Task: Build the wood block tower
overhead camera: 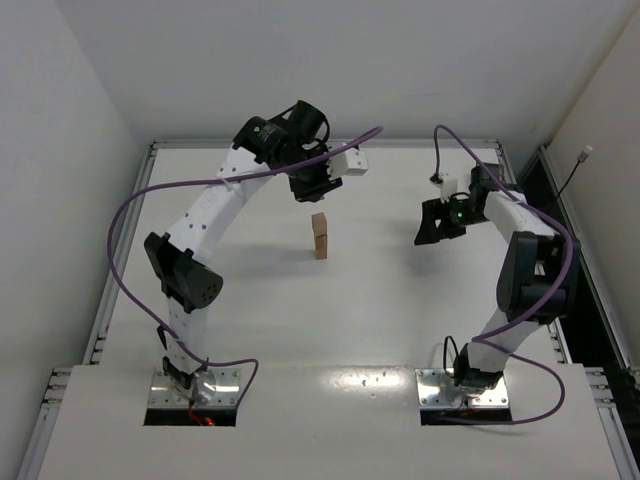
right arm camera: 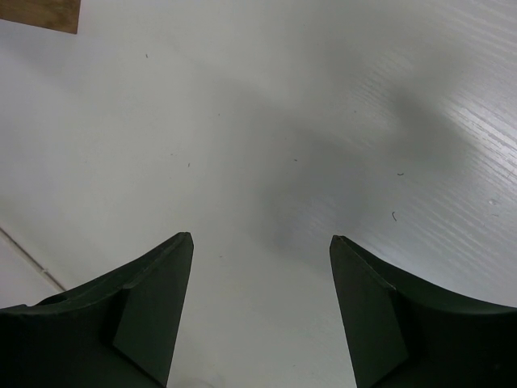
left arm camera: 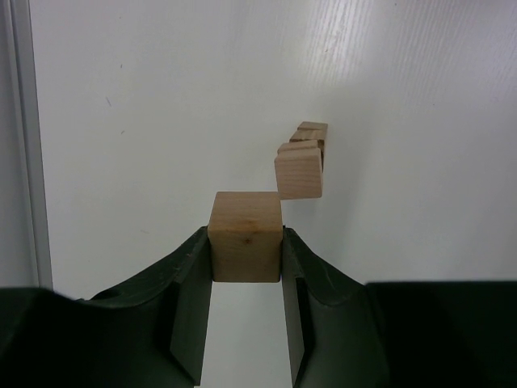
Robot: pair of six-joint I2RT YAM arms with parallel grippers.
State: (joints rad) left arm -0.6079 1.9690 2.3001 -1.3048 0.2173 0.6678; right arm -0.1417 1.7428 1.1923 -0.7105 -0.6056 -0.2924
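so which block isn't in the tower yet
The block clamped in the left jaws. It is alone in the grip, while every other block in view is stacked in the tower beyond it.

On my screen the block (left arm camera: pixel 245 236) pinched in the left gripper (left arm camera: pixel 245 252) is pale bare wood, matt, with faint grain and a small dark speck on its face. The tower (left arm camera: pixel 300 166) is the same unfinished tan wood. The fingers (left arm camera: pixel 187 279) look like smooth, dark, matt plastic. The table (right arm camera: pixel 266 121) is white and smooth, finely streaked, with a soft sheen. I also see shiny metal base plates (overhead camera: pixel 432 385) and glossy purple cables (overhead camera: pixel 112 235).
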